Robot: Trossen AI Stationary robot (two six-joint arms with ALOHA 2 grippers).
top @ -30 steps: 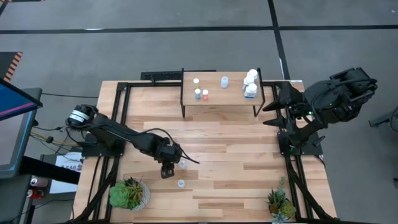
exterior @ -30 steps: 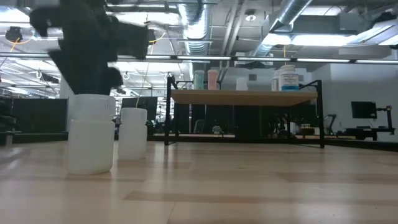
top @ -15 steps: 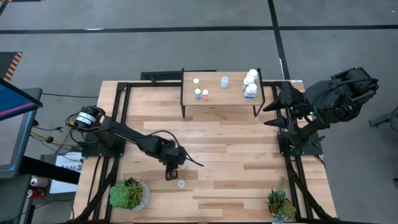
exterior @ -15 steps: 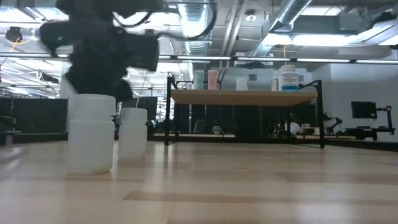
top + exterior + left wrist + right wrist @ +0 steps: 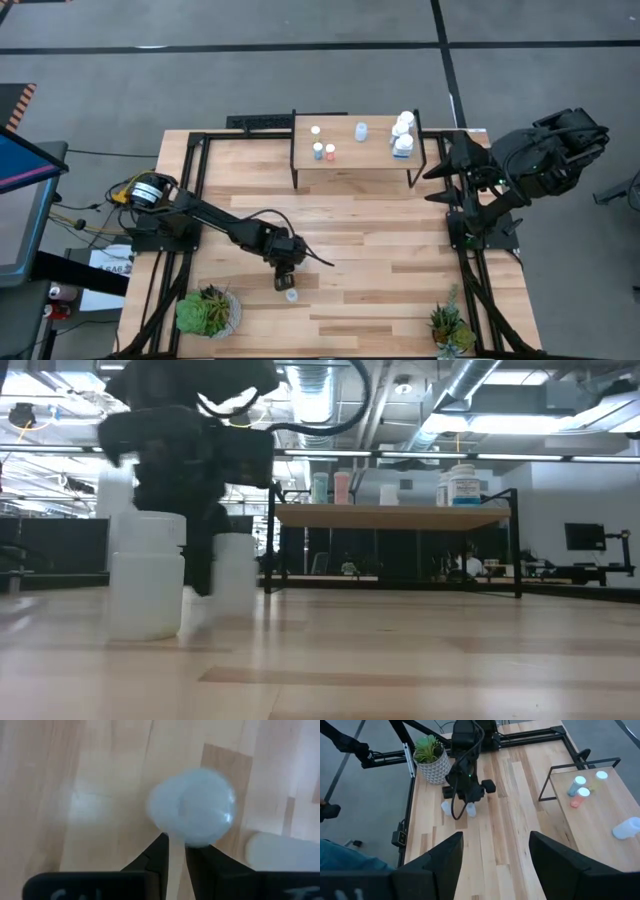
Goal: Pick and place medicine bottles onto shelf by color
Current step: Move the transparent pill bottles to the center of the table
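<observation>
Two pale bottles with white caps stand on the tabletop near its front. The nearer one (image 5: 291, 295) (image 5: 147, 575) is in plain view. The farther one (image 5: 235, 568) (image 5: 192, 807) is under my left gripper (image 5: 284, 278) (image 5: 176, 845), which points down with its fingers shut, between the two bottles in the low view. The shelf (image 5: 355, 160) stands at the far edge and carries several bottles: an orange one (image 5: 330, 152), a pale blue one (image 5: 361, 131) and white ones (image 5: 402, 145). My right gripper (image 5: 495, 870) is open and empty at the right edge. My left gripper's shut fingertips (image 5: 164, 842) lie against the side of the farther bottle's top (image 5: 172, 834). They come from above, pointing down. The bottle stands upright on the table and looks blurred; nothing is between the fingers.
Two potted green plants stand at the front edge, one at the left (image 5: 208, 312) and one at the right (image 5: 450, 328). Black frame rails (image 5: 190, 190) run along both table sides. A bare stretch of tabletop (image 5: 380, 240) lies between the bottles and the shelf.
My left gripper has gone toward the table's right and near edges and down among the two bottles. The farther bottle has slid a little toward the table's right and still stands upright. The nearer bottle has stayed where it was.
</observation>
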